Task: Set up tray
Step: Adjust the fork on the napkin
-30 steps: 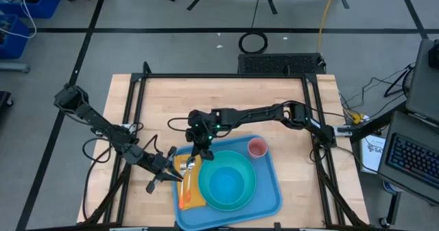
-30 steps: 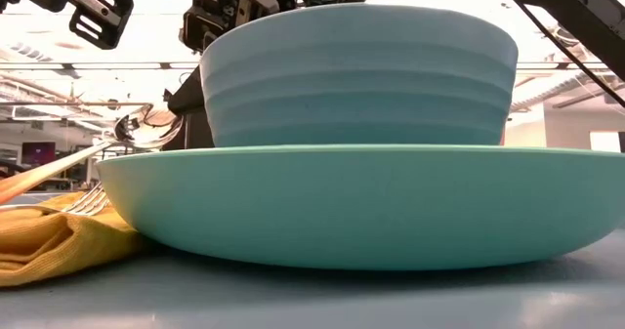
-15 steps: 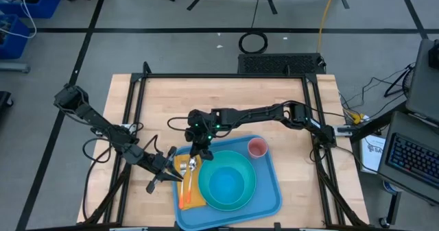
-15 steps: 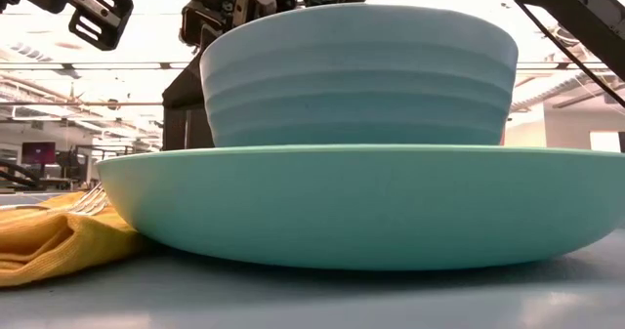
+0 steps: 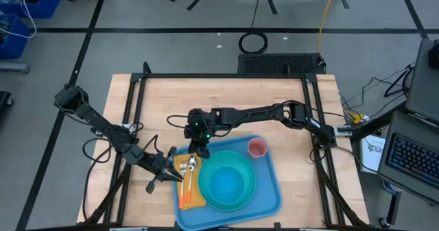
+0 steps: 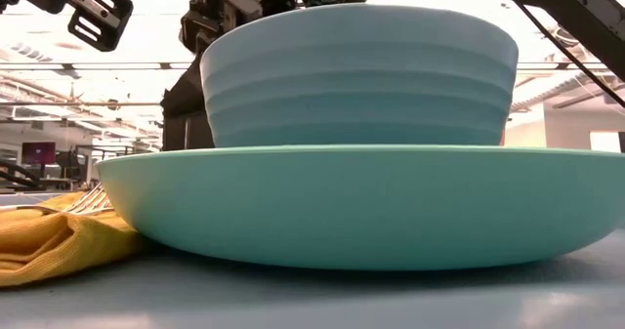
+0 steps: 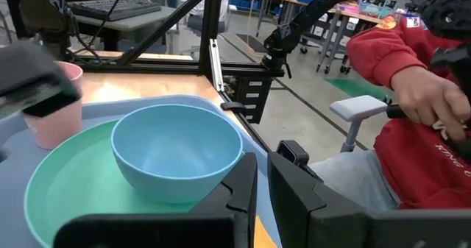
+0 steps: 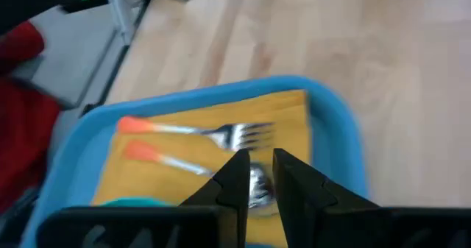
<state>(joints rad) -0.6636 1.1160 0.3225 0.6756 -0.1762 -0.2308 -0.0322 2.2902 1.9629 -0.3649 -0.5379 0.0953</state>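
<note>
Blue plastic lies nearest: the tray (image 5: 272, 193) sits at the front edge of the wooden table (image 5: 226, 97), just right of its middle. On it rests a round teal plate (image 5: 249, 173) with a light blue bowl (image 5: 226, 184) standing in its middle. Along the tray's left side lies a yellow napkin (image 5: 194, 199), and on the cloth a fork (image 8: 221, 134) and a spoon (image 8: 254, 185), both with orange handles, lie side by side.

My left pincer (image 5: 177, 175) hovers at the tray's left rim, just beside the napkin. Its fingers stand a narrow slit apart, with nothing between them.

My right pincer (image 5: 201, 151) hangs farther back, over the napkin's far end, right above the spoon's bowl. Its fingers are also slightly parted and pinch nothing.

A pink cup (image 5: 256, 147) stands upright in the tray's far right corner, close to the plate. Beyond the table sits a person in a red top (image 7: 412, 152).
</note>
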